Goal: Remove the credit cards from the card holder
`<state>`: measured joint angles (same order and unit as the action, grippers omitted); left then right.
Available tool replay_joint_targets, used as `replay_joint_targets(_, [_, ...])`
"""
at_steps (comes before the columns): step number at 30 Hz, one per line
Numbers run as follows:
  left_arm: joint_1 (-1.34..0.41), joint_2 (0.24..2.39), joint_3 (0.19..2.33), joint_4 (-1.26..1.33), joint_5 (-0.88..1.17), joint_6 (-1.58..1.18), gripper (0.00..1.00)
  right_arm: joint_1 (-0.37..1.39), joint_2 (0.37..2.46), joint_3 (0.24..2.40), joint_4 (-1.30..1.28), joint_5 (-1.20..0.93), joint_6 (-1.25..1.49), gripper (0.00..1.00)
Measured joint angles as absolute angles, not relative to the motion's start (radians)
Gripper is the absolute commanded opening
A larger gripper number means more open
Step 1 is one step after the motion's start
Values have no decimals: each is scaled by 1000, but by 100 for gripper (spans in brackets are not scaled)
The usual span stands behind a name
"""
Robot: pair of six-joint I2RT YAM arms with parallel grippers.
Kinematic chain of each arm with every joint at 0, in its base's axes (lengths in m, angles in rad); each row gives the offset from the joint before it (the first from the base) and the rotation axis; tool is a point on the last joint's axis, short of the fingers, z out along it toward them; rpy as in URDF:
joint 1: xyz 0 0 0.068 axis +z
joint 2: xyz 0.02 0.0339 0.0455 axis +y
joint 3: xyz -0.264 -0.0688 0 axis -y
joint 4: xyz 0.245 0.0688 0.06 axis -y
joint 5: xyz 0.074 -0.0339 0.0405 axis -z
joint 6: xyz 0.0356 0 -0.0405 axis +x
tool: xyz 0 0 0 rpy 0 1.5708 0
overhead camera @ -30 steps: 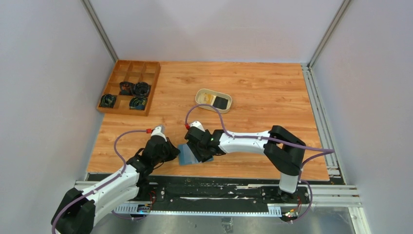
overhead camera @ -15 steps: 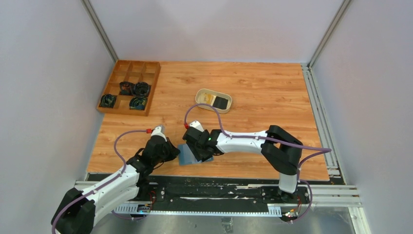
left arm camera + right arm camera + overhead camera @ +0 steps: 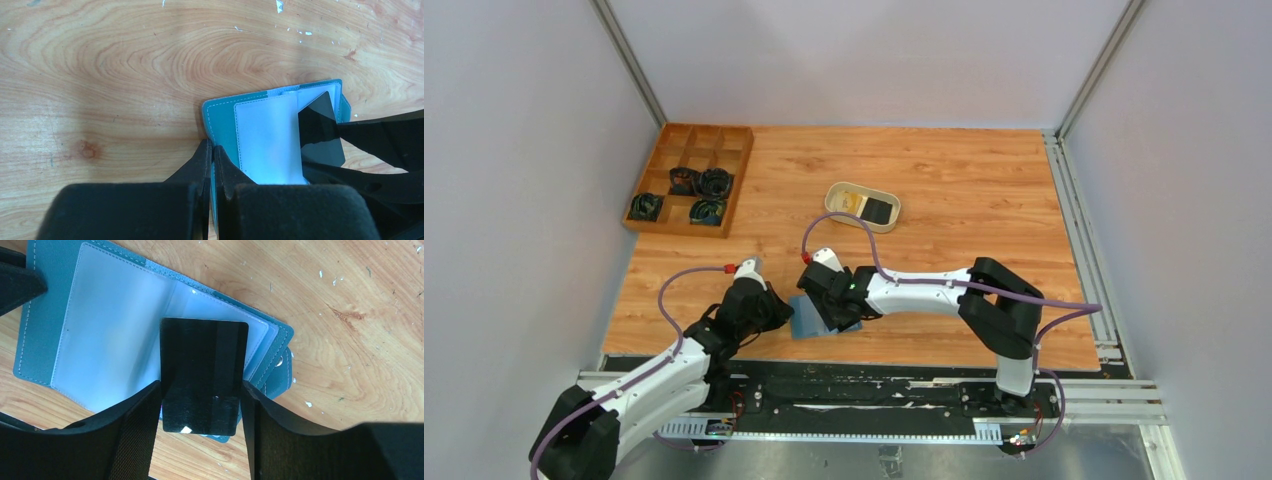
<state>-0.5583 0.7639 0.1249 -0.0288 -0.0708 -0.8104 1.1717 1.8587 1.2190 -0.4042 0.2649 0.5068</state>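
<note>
Your left gripper (image 3: 211, 150) is pinched tight on one edge of the teal card holder (image 3: 222, 117). The holder lies open on the wooden table (image 3: 964, 180), close to the arm bases. Your right gripper (image 3: 201, 387) clamps a black credit card (image 3: 204, 360) by its two side edges, above the holder's clear sleeves (image 3: 110, 335). Farther back, a beige dish (image 3: 832, 196) holds two other cards (image 3: 879, 210), one black and one tan.
</note>
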Motion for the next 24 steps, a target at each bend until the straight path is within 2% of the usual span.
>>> replay_joint_targets(6, [-558, 764, 125, -29, -71, -810, 0, 1174, 1860, 1220, -408, 274, 514, 55])
replay_joint_targets(24, [-558, 762, 125, -29, -71, -810, 0, 1176, 1810, 1220, -500, 302, 512, 55])
